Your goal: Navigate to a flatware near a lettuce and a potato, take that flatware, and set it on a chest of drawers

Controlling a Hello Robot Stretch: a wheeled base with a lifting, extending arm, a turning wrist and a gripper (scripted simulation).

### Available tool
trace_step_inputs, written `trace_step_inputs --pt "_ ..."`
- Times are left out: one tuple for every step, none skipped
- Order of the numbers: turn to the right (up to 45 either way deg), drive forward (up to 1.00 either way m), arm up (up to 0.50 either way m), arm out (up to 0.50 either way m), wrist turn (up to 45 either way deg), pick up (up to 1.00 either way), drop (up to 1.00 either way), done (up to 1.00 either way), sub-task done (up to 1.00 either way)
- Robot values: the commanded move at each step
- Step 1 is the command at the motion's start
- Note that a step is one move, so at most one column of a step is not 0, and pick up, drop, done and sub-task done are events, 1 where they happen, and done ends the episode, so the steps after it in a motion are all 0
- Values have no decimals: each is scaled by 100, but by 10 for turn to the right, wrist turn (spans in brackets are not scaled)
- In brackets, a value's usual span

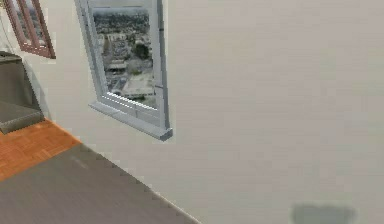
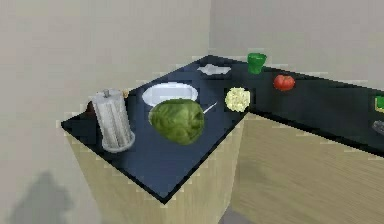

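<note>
1. Dark counter [image 2: 150,160] on pale cabinets, bending along the far wall; right run cut off by the arm side view's right edge.
2. By the counter's left corner: upright grey-white cylinder [image 2: 112,120], kind hard to make out.
3. Lettuce [image 2: 177,121] at mid-counter, covering the near rim of a round white dish [image 2: 165,94].
4. Thin pale sliver [image 2: 208,106] lying flat between the lettuce and a yellowish lump [image 2: 237,98], near the counter's inner corner; possibly the flatware, too small to tell fork, knife or spoon; near end lost against the lettuce.
5. Toward the back edge: small white crumpled-looking flat thing, green cup [image 2: 257,62], tomato [image 2: 285,82].
6. At the right edge: a green thing [image 2: 380,102] and a grey thing [image 2: 379,127], both cut off, unidentifiable.
7. Forward view: window [image 1: 125,60] in a pale wall; second frame [image 1: 30,25] cropped at the top left corner; wood floor patch [image 1: 35,145].
8. Gripper's state: cannot tell.
</note>
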Motion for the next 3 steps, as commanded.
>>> trace_step_inputs --pt "0 0 38 0 0 0 0 0 0" --pt "0 0 0 50 0 0 0 0 0" --pt "0 0 0 0 450 0 0 0 0"
